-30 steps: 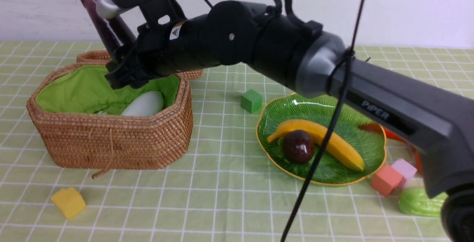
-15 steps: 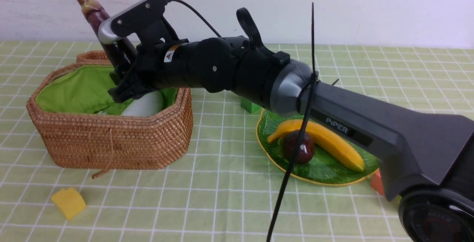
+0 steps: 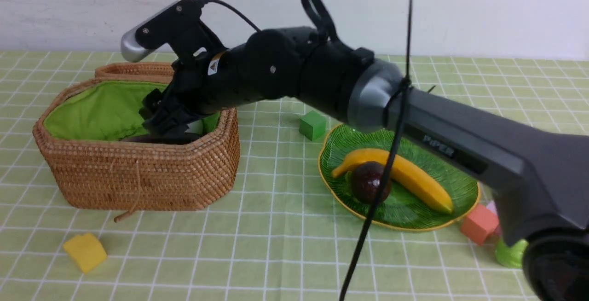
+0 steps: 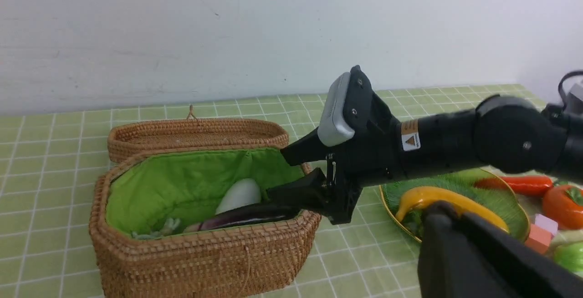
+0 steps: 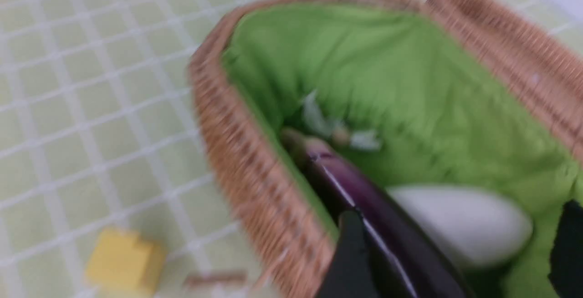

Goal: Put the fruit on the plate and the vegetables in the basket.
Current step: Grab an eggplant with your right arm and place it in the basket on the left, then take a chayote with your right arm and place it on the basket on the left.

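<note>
The purple eggplant (image 4: 246, 213) lies inside the wicker basket (image 3: 138, 176) beside the white vegetable (image 4: 240, 194). My right gripper (image 4: 291, 172) hangs over the basket's right end, open, one finger alongside the eggplant (image 5: 364, 207) and the other well clear across the white vegetable (image 5: 455, 225). The green plate (image 3: 441, 172) carries the banana (image 3: 423, 186) and the mangosteen (image 3: 366, 182). Right of the plate lie the carrot (image 4: 519, 184) and the persimmon (image 4: 562, 200). The bumpy green gourd (image 4: 569, 257) sits near the plate. My left gripper (image 4: 439, 211) is shut and empty, raised high.
The basket's lid (image 3: 133, 68) lies open behind it. A green cube (image 3: 313, 125) stands between basket and plate. A yellow cube (image 3: 85, 251) sits in front of the basket. Salmon (image 3: 478, 223) and pink (image 4: 546, 223) cubes rest right of the plate. My right arm (image 3: 414, 121) spans the plate.
The eggplant stood upright in my right gripper above the basket; it now lies flat inside. The right gripper has dropped lower over the basket and its jaws have spread.
</note>
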